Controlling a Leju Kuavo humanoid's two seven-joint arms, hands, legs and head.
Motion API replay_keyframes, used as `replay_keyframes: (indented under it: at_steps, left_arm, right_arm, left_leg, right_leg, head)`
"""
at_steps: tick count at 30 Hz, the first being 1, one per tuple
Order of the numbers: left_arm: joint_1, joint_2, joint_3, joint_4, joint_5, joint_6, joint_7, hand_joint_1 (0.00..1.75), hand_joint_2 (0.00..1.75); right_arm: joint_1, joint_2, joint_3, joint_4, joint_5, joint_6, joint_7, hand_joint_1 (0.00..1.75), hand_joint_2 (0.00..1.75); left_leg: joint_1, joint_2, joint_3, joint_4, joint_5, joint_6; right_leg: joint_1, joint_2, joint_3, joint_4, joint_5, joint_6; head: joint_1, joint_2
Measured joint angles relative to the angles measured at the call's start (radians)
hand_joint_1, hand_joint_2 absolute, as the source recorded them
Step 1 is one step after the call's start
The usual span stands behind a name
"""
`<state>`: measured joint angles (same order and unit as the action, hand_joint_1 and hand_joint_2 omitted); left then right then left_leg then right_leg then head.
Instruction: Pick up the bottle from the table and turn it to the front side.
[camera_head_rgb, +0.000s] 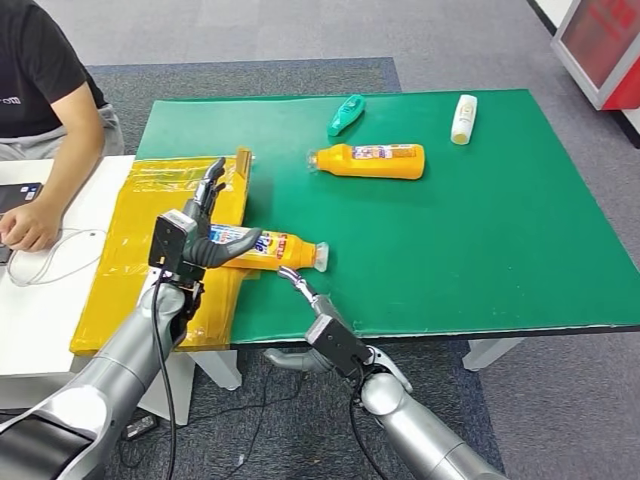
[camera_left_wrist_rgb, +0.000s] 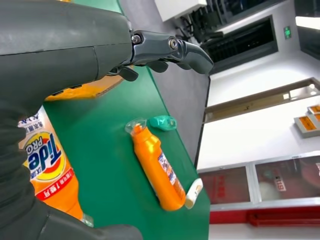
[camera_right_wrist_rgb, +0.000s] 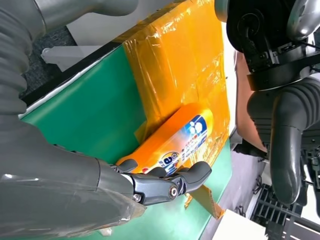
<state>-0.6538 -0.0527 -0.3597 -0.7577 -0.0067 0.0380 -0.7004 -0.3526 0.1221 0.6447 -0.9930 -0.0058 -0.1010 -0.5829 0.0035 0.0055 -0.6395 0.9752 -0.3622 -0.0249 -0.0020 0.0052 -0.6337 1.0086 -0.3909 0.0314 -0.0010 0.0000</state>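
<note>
— Where is the bottle (camera_head_rgb: 264, 247) lying?
— Near edge of the green table (camera_head_rgb: 483, 240), left hand (camera_head_rgb: 198, 232) open above it, right hand (camera_head_rgb: 302, 287) spread beside its cap.
— Risk?
— Probably rolling off while lifting; neither hand is gripping.

Left hand (camera_head_rgb: 198, 232) reaches forward, thumb and fingers spread wide; right hand (camera_head_rgb: 308, 297) stretches low beside it, fingers extended, holding nothing.
</note>
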Motion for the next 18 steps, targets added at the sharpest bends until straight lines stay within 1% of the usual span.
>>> replay_keyframes:
  at_steps: [2, 4, 5, 7, 9, 12, 14, 18]
  left_arm:
    - [0.016, 0.001, 0.002, -0.034, 0.033, -0.002, 0.0, 0.0, 1.75]
    - [0.046, -0.001, 0.014, -0.089, 0.122, -0.047, 0.008, 0.0, 1.75]
    - [0.067, -0.004, 0.024, -0.124, 0.187, -0.084, 0.024, 0.0, 1.75]
    - [0.116, -0.011, 0.045, -0.208, 0.34, -0.161, 0.081, 0.0, 1.75]
    - [0.172, -0.02, 0.071, -0.309, 0.523, -0.236, 0.164, 0.0, 1.75]
    - [0.242, -0.033, 0.111, -0.447, 0.75, -0.31, 0.282, 0.0, 1.75]
    - [0.274, -0.037, 0.131, -0.518, 0.813, -0.327, 0.318, 0.0, 1.75]
    - [0.313, -0.038, 0.15, -0.598, 0.784, -0.289, 0.32, 0.0, 1.75]
  right_arm:
    - [0.002, 0.0, -0.002, 0.0, 0.0, -0.006, 0.001, 0.0, 1.75]
    - [0.006, 0.0, -0.007, 0.0, -0.001, -0.013, 0.002, 0.0, 1.75]
    - [0.008, 0.0, -0.01, 0.0, -0.003, -0.015, 0.002, 0.0, 1.75]
    - [0.017, -0.001, -0.018, 0.0, -0.005, -0.016, 0.004, 0.0, 1.75]
    - [0.027, -0.002, -0.028, 0.0, -0.006, -0.011, 0.005, 0.0, 1.75]
    - [0.044, -0.005, -0.044, 0.0, -0.003, 0.004, 0.0, 0.0, 1.75]
    - [0.051, -0.006, -0.052, 0.0, 0.0, 0.015, -0.004, 0.0, 1.75]
    - [0.059, -0.006, -0.063, 0.0, 0.009, 0.026, -0.009, 0.0, 1.75]
  left_leg:
    - [0.0, 0.0, 0.0, 0.0, 0.0, 0.0]
    - [0.0, 0.0, 0.0, 0.0, 0.0, 0.0]
    - [0.0, 0.0, 0.0, 0.0, 0.0, 0.0]
    - [0.0, 0.0, 0.0, 0.0, 0.0, 0.0]
    - [0.0, 0.0, 0.0, 0.0, -0.001, 0.0]
    - [0.0, 0.0, 0.0, 0.0, -0.001, 0.0]
    - [0.0, 0.0, 0.0, 0.0, -0.001, 0.0]
    - [0.0, 0.0, 0.0, 0.0, -0.001, 0.0]
  right_leg:
    - [0.0, 0.0, 0.0, 0.0, 0.0, 0.0]
    - [0.0, 0.0, 0.0, 0.0, 0.0, 0.0]
    - [0.0, 0.0, 0.0, 0.0, 0.0, 0.0]
    - [0.0, 0.0, 0.0, 0.0, 0.0, 0.0]
    - [0.0, 0.0, 0.0, 0.0, 0.0, 0.0]
    - [0.0, 0.0, -0.001, 0.0, 0.0, 0.0]
    - [0.0, 0.0, -0.001, 0.0, 0.0, 0.0]
    - [0.0, 0.0, 0.0, 0.0, 0.0, 0.0]
  head:
    - [0.0, 0.0]
    - [0.0, 0.0]
    - [0.0, 0.0]
    - [0.0, 0.0]
    - [0.0, 0.0]
    - [0.0, 0.0]
    - [0.0, 0.0]
    - [0.0, 0.0]
